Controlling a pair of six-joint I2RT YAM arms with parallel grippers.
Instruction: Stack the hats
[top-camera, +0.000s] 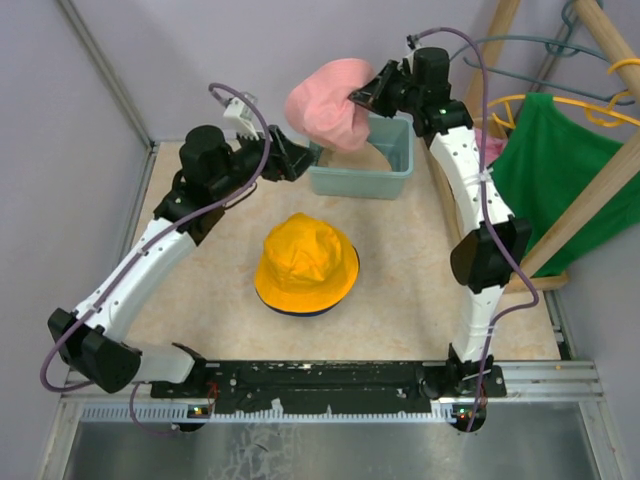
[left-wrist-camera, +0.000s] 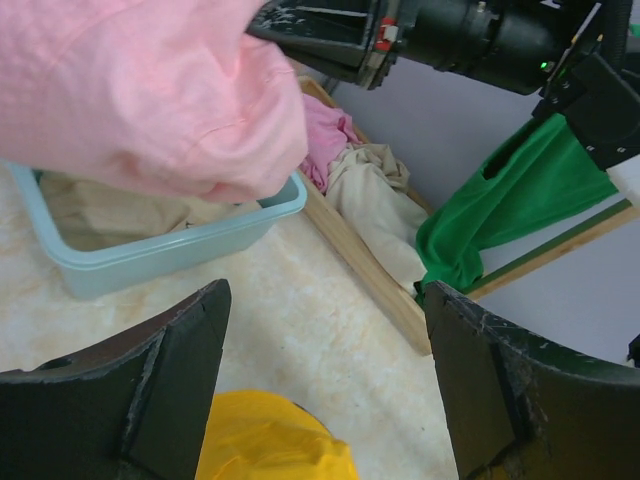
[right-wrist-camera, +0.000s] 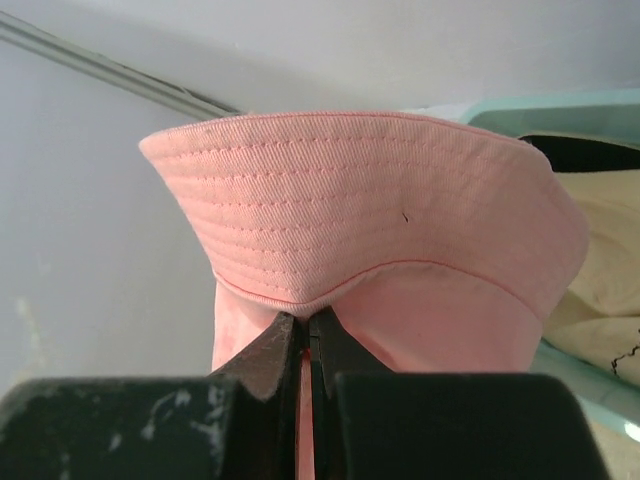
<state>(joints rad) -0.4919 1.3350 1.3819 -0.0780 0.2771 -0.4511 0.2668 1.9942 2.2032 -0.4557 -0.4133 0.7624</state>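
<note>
Right wrist view: the right gripper (right-wrist-camera: 307, 325) is seen pinched shut on the brim of the pink hat (right-wrist-camera: 370, 250). Only from above is the yellow hat (top-camera: 306, 262) seen whole on the table (top-camera: 420, 290), with the pink hat held over the bin (top-camera: 360, 185). The left gripper (left-wrist-camera: 325, 290) is spread wide, empty, just beside it.

We note soft, even light, faint shadows; the pink hat (left-wrist-camera: 140, 90) blurs in the left wrist view.

The left arm (top-camera: 140, 265) and right arm (top-camera: 478, 190) have white links, black joints, looping purple cables (top-camera: 266, 140) and scuffed black fingers (left-wrist-camera: 170, 400).
</note>
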